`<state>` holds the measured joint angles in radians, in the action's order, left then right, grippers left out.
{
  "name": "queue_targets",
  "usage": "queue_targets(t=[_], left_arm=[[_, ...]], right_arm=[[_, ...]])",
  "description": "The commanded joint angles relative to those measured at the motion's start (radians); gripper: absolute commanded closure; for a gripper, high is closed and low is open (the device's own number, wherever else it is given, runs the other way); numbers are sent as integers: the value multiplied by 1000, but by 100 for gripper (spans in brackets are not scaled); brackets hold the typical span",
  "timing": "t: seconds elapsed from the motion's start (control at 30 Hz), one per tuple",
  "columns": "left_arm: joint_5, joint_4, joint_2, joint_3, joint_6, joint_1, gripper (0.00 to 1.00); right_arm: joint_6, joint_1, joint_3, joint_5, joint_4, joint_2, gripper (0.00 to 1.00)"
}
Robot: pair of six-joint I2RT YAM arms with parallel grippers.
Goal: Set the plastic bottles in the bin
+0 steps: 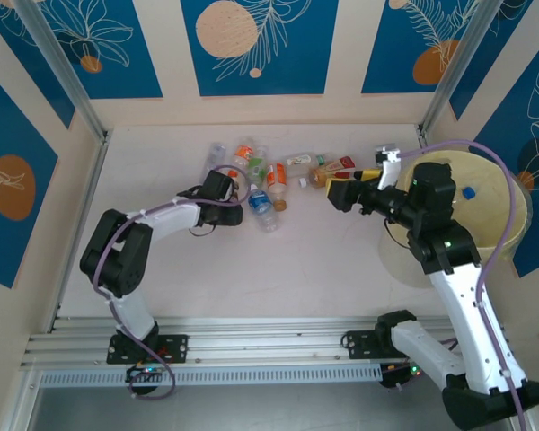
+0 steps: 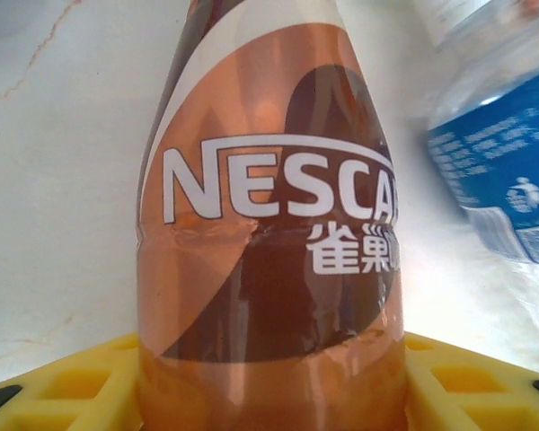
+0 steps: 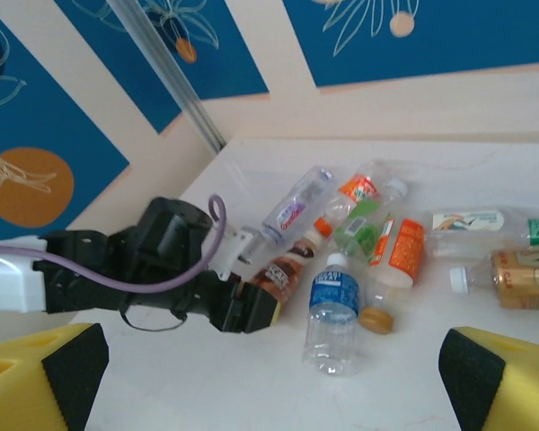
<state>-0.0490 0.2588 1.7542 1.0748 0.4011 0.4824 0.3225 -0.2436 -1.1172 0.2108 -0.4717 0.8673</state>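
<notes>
A brown Nescafe plastic bottle (image 2: 269, 233) lies on the white table, its base between the yellow fingers (image 2: 54, 386) of my left gripper (image 2: 269, 395), which touch both its sides. The right wrist view shows that gripper (image 3: 256, 305) clamped on the bottle (image 3: 287, 269). Several more plastic bottles (image 1: 278, 175) lie in a loose cluster beyond it, among them a blue-label one (image 3: 332, 310) and an orange-label one (image 3: 400, 256). My right gripper (image 1: 341, 190) hovers open over the table, beside the pale yellow bin (image 1: 499, 211), with nothing between its fingers (image 3: 45, 377).
A blue cap (image 1: 468, 191) shows inside the bin. Blue-and-cream walls and metal posts (image 1: 72, 81) close in the table on the back and sides. A gold-label bottle (image 3: 525, 278) lies nearest the right gripper. The front rail (image 1: 251, 346) carries both arm bases.
</notes>
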Motion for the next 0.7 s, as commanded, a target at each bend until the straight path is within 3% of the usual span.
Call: queue_targets(t=[0.0,0.17,0.47,0.67], left_arm=[[49,-74,-97,-52,16,-7,61],[84,-288,-249,-209,42,-3,61],[295,-490,-442,-297,42,80,64],[397,-628,-455,-270,64,165,64]], right_arm=[[26,-51,-13,-80,44,32,3],[32,-102,-40,-190,35,105,4],[150,-129,-81,-195,40,163,4],[192,-132,-87,-47,92,170,4]])
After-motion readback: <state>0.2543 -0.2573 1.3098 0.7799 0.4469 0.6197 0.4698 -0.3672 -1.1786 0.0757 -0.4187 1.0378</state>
